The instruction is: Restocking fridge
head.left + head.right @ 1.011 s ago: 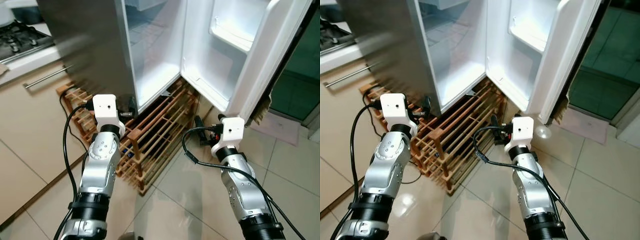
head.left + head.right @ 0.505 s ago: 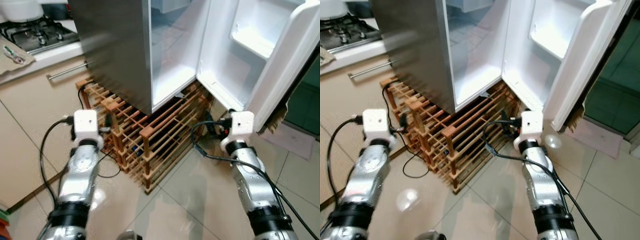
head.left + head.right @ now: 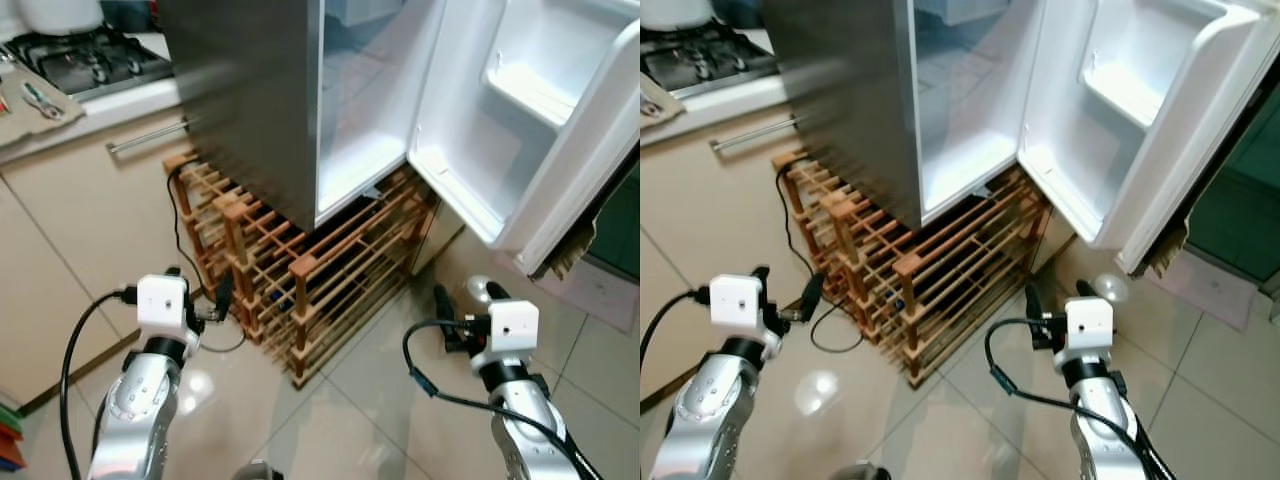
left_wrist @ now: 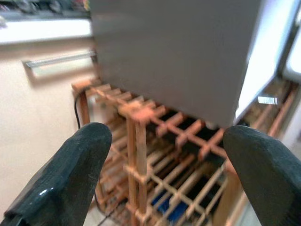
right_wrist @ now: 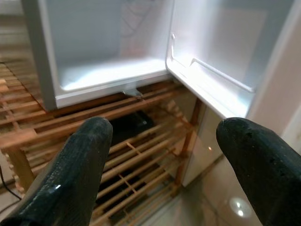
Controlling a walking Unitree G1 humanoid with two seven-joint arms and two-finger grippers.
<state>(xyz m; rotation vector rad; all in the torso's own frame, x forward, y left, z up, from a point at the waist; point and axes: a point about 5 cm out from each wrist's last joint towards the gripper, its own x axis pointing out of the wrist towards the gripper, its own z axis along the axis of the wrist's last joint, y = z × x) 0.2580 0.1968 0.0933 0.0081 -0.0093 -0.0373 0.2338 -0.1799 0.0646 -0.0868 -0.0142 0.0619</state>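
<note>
Backed away and lowered since before, both claws, left (image 4: 160, 174) and right (image 5: 160, 165), gaping empty toward the fridge (image 3: 260, 110) ahead; approach step, stock still to fetch.

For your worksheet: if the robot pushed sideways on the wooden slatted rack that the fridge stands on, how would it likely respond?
The wooden rack would probably barely move, because the open fridge sits on top and pins it. Its thin slats look stiff but may crack under a hard shove. The black cable hanging against its left end could snag a tool.

head: stereo, looking down | wrists: low, near | shared: fridge (image 3: 300, 110), rack (image 3: 930, 270)
</note>
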